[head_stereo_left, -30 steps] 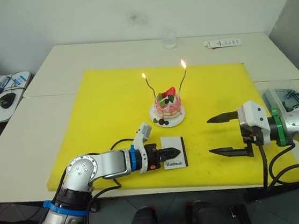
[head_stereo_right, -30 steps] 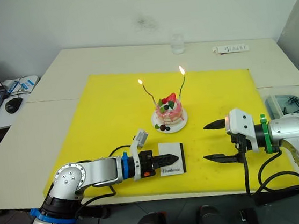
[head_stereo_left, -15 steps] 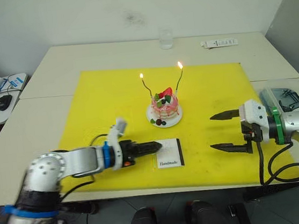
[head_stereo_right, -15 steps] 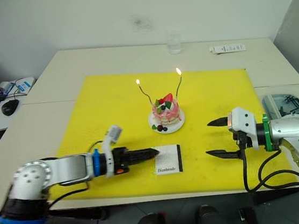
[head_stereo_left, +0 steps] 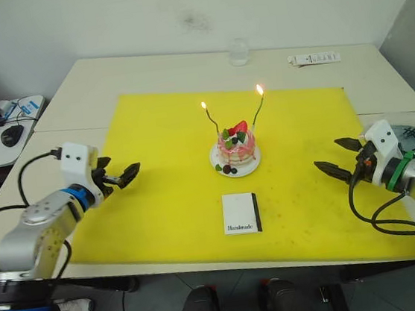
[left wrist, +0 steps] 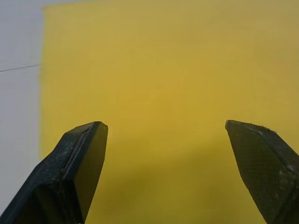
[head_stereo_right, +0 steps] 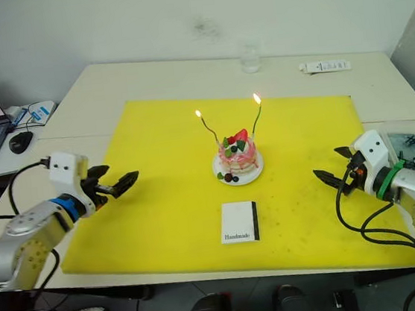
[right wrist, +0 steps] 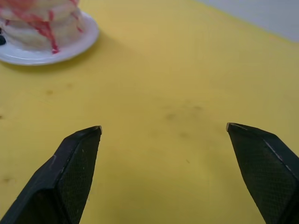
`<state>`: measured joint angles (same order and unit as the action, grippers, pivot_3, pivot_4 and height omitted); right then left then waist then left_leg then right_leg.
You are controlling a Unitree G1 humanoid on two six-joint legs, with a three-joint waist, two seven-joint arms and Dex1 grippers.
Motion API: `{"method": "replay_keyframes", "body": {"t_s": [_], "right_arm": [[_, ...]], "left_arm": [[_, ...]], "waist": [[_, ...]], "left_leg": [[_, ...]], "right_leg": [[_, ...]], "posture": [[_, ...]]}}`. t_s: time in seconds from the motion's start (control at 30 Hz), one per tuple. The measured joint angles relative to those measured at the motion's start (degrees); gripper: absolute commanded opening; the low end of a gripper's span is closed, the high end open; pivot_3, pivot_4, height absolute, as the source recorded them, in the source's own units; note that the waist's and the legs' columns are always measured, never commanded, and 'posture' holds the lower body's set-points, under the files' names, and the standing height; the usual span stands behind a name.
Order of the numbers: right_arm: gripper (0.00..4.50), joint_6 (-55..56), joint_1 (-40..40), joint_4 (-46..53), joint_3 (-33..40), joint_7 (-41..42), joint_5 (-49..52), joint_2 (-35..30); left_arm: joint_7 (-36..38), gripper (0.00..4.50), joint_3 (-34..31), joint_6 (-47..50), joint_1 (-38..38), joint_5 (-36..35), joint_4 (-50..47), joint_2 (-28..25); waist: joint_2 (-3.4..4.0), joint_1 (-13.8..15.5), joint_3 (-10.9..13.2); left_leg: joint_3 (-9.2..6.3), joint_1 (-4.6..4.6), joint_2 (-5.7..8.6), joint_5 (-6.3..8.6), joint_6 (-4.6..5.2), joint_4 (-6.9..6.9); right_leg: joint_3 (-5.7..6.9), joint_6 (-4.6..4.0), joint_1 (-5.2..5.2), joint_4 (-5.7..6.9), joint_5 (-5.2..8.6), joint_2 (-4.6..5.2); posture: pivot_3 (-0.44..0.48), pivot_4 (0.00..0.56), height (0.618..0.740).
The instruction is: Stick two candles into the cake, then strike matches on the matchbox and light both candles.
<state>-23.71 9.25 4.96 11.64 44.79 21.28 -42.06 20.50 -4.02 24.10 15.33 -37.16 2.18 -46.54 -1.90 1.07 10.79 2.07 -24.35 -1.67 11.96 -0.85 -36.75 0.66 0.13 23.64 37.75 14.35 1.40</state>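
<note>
cake (right wrist: 37, 28) cut off at edge in right wrist view, plate rim partly showing. matches not made out. "handmade" readable on matchbox (head_stereo_left: 242, 213), flat on yellow mat (head_stereo_left: 160, 198) in front of cake. both candles (head_stereo_left: 256, 108) upright in cake, lit. left gripper (head_stereo_left: 123, 175) over mat's left edge, jaws apart, empty. right gripper (head_stereo_left: 337, 157) near mat's right side, jaws apart, empty.

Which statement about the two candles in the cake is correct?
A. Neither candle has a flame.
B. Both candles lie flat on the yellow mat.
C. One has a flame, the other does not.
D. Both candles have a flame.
D: both candles stand in the cake, each with a small flame at its tip.
</note>
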Motion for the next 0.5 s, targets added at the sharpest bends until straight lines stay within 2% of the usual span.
{"method": "replay_keyframes", "body": {"t_s": [0.27, 0.5], "right_arm": [[4.50, -2.07, -20.35, 15.64, 7.84, -2.61, 2.86, 2.88], [4.50, -3.83, -26.85, 24.27, 10.12, -8.00, 4.53, 7.81]], "left_arm": [[-3.67, 4.47, -2.60, -2.53, 3.79, 7.16, 0.57, 10.30], [-4.26, 4.47, -2.44, -3.34, 6.71, 11.85, 1.37, 17.43]], "waist": [[0.00, 0.25, -0.01], [0.00, -0.21, -0.03]], "left_leg": [[-0.10, 0.02, -0.05, 0.00, 0.00, -0.12], [0.01, 0.45, -0.06, -0.01, 0.02, -0.23]], "right_leg": [[0.06, 0.32, -0.04, 0.11, -0.04, -0.10], [-0.04, 0.24, -0.36, 0.11, -0.19, -0.10]], "posture": [[0.000, 0.150, 0.740], [0.000, 0.150, 0.740]]}}
